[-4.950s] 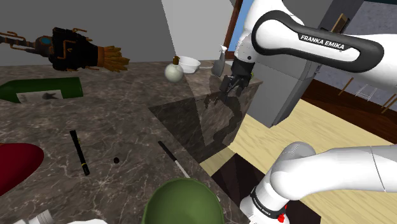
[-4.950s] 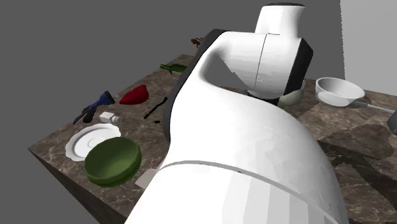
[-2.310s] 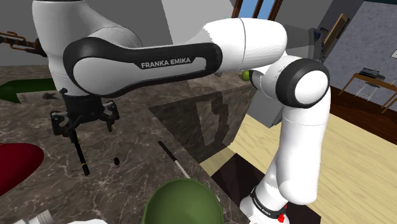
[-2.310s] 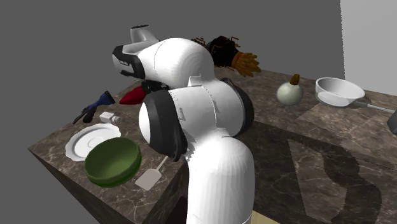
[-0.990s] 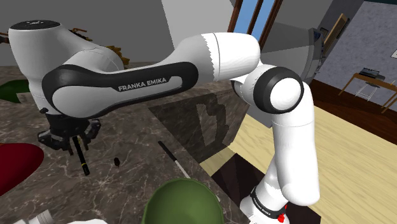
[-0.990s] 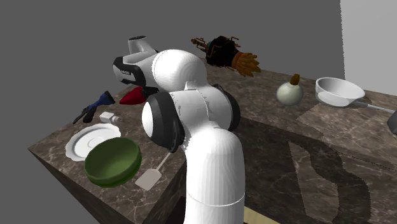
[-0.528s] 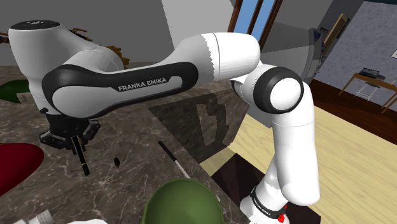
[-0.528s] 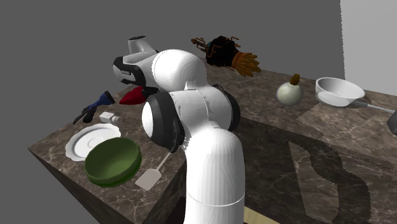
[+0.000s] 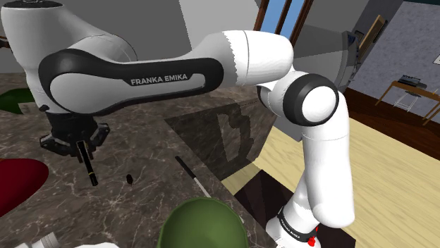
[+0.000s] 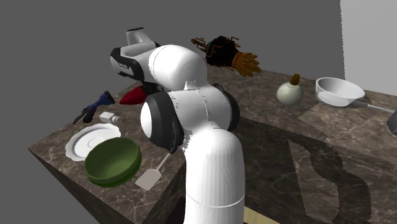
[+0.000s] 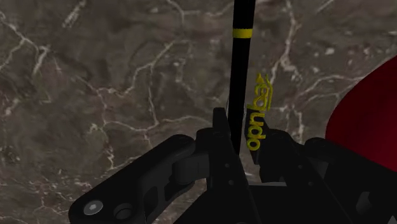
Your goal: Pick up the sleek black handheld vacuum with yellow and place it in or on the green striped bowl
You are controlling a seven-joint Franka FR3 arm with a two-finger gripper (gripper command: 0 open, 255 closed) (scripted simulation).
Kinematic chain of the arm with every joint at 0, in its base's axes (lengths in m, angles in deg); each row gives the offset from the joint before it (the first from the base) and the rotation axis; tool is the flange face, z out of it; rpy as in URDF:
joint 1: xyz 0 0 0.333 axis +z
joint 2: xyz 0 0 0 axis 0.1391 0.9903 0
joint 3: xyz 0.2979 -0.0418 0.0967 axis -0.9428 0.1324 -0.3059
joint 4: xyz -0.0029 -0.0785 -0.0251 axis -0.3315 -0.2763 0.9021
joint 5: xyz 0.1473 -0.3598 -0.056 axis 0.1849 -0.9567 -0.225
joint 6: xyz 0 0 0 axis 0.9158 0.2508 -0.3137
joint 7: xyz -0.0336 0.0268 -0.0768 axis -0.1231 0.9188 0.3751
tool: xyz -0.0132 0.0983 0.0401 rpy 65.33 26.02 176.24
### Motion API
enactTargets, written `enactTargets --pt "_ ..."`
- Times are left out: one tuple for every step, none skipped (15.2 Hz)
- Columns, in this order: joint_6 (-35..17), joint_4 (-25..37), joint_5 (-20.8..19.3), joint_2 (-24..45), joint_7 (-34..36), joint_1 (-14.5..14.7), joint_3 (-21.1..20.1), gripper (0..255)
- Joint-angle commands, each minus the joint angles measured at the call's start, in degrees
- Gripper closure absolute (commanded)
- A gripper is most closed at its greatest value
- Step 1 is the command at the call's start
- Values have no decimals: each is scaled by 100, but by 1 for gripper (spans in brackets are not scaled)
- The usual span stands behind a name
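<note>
**Grip made, carry not begun**

Gripper point(image 9: 76, 144) is low over the counter point(image 9: 148, 144), jaws closed on the vacuum point(image 11: 240, 70), a slim black stick with a yellow band, clasped near one end. The rest slants out below the hand, near a red thing point(image 9: 17, 180). I can't tell if it's clear of the marble. Next I'd want a straight lift, then a swing to the green bowl point(image 9: 201, 224) at the near edge, watching that the stick doesn't pivot.
</note>
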Motion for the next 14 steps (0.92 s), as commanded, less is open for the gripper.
enactTargets --pt "166 178 3 10 -12 40 -6 255" --pt "243 260 6 12 -22 54 -8 255" --pt "322 345 7 16 -33 69 -10 255" --pt "401 433 8 21 -43 85 -11 255" --pt "483 524 7 29 -53 103 -12 255" --pt "565 618 5 39 -63 122 -12 255" --pt "649 716 3 51 -74 143 -12 255" --pt "734 818 -1 65 -84 165 -11 255" --pt "821 924 -7 81 -94 188 -10 255" --pt "910 1035 -13 100 -104 214 -9 255" --pt "1001 1150 -21 122 -115 241 -6 255" --pt "1094 1270 -31 147 -126 271 -3 255" --pt "1189 1396 -42 174 -137 303 1 255" --pt "1287 1528 -55 206 -148 338 5 255"
